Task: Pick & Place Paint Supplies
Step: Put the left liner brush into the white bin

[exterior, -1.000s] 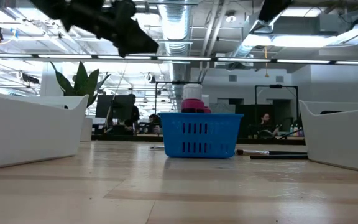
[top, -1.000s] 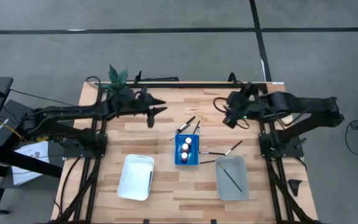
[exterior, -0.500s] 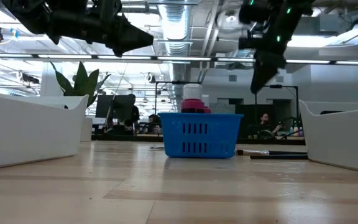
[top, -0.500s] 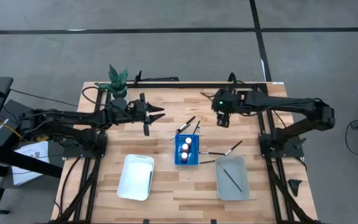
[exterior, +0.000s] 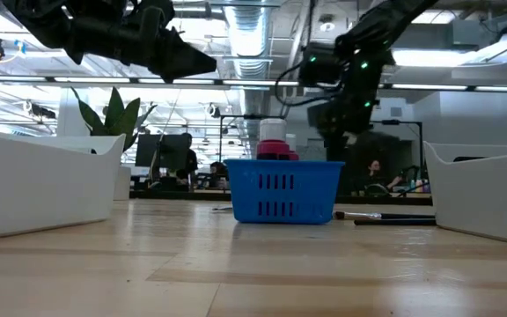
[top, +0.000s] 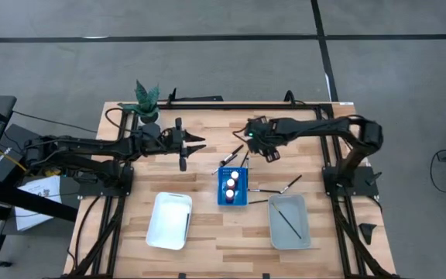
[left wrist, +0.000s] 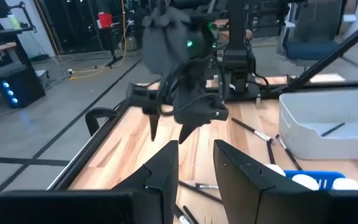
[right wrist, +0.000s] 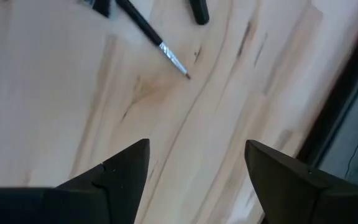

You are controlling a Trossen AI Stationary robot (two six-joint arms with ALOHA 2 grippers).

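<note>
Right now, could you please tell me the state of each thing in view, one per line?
left gripper: empty, raised above the table.
right gripper: open, empty, above the loose brushes.
blue basket: upright, holding white-capped bottles.
white tray: holds one brush.
grey tray: holds one brush.
loose brushes: lying flat on the table.

Even overhead light (ceiling glare low), blurred wrist views

Counts on the table
Showing: three paint bottles [top: 232, 184] in one blue rack [top: 242, 201], two trays [top: 169, 221], several loose brushes [top: 289, 184].
</note>
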